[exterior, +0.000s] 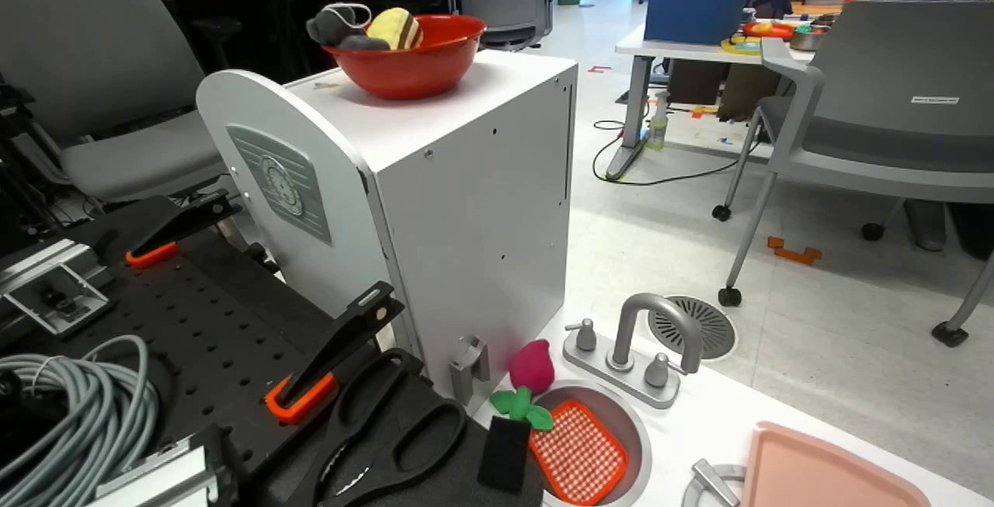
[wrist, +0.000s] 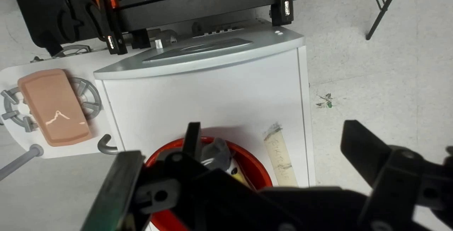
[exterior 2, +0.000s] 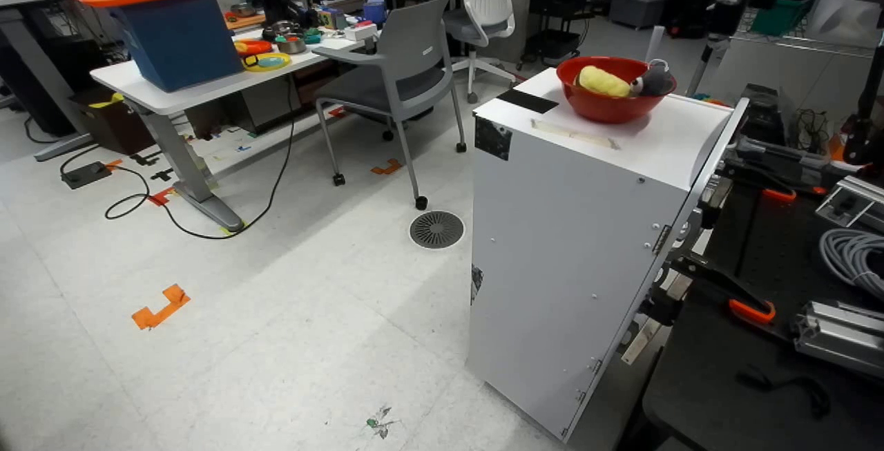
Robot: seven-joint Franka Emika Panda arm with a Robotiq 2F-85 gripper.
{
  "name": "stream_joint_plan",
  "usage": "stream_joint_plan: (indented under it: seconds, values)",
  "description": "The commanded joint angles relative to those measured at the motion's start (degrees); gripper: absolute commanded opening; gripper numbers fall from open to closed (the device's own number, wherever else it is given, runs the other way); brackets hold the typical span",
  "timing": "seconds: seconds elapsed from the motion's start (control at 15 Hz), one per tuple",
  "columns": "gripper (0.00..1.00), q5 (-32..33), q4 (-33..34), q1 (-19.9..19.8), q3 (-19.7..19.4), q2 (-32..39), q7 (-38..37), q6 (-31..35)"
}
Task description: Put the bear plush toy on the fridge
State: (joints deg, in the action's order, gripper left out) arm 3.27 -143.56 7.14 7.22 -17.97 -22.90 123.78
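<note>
Tool spread wide, nothing between its fingers, shows in wrist view only; likely readied for a pick. Grey plush bear, best guess for the task's toy, sits in red bowl, poking over the left rim in an exterior view, yellow piece just right of it. Bowl stands on fridge top; its wall probably stops both rolling off. Bear likely needs lifting out onto the flat top.

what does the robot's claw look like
The claw looks mostly black, with angular, blunt-ended fingers, round fasteners and a dark grey link with a round hole. No lettering or cables can be made out, and the arm itself is not clearly visible.
</note>
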Motion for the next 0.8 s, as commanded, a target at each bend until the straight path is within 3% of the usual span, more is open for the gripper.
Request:
stream_joint_plan:
  seconds: [0.0,0.73]
  values:
    - [1.00,-0.45,-0.52,-1.17,1.14,-0.77,0.22,-0.01]
    - [1.00,-0.34,-2.51,-1.60,1.15,-3.76,-0.52,0.01]
